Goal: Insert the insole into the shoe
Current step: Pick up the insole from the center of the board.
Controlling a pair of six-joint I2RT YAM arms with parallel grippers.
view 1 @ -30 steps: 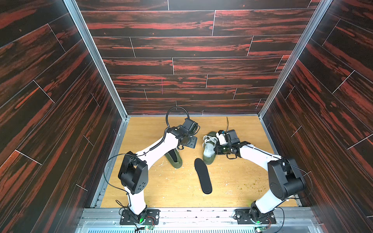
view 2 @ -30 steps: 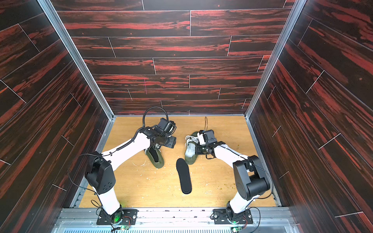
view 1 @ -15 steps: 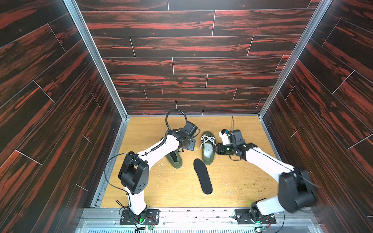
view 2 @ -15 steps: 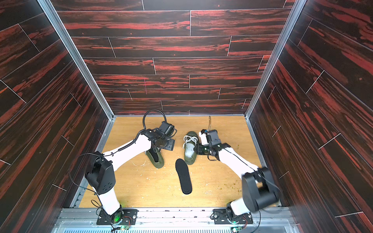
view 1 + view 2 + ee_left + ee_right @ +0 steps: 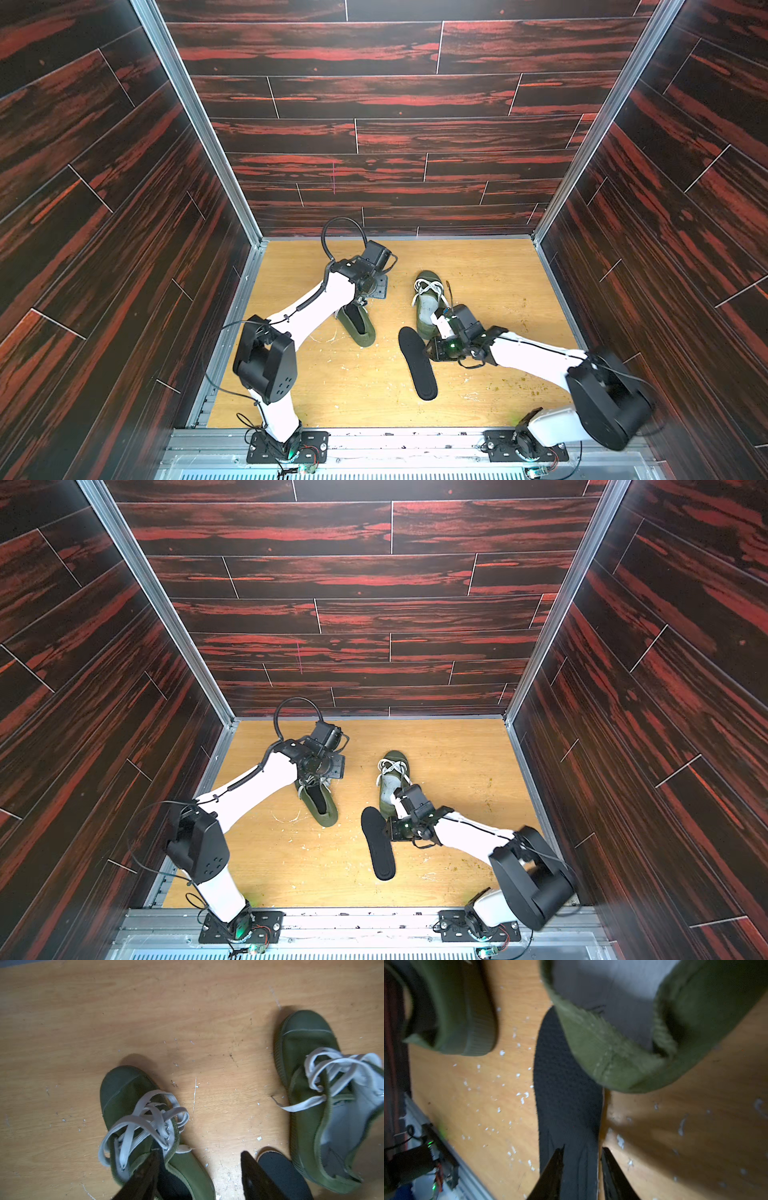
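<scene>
Both top views: light falls from above. The floor [image 5: 498,282] reads bright and warm, and the walls [image 5: 104,208] are dark with a red sheen. Shadows on the floor are short and soft. Wide-angle distortion splays wall lines toward every edge. The right arm [image 5: 602,399] is smeared by motion blur at 4 o'clock.

Left wrist view: moderate light, sharp at centre. The left shoe [image 5: 128,1095] is crisp. The right shoe [image 5: 307,1047] is slightly blurred at 3 o'clock. The left gripper [image 5: 201,1153] is dark and out of focus at 6 o'clock.

Right wrist view: dim and heavily blurred. The insole [image 5: 566,1095] is near black. The right gripper [image 5: 583,1148] is a silhouette at 6 o'clock. A broad soft shadow lies at 4 o'clock, and a green light [image 5: 430,1143] glows at 8 o'clock.
</scene>
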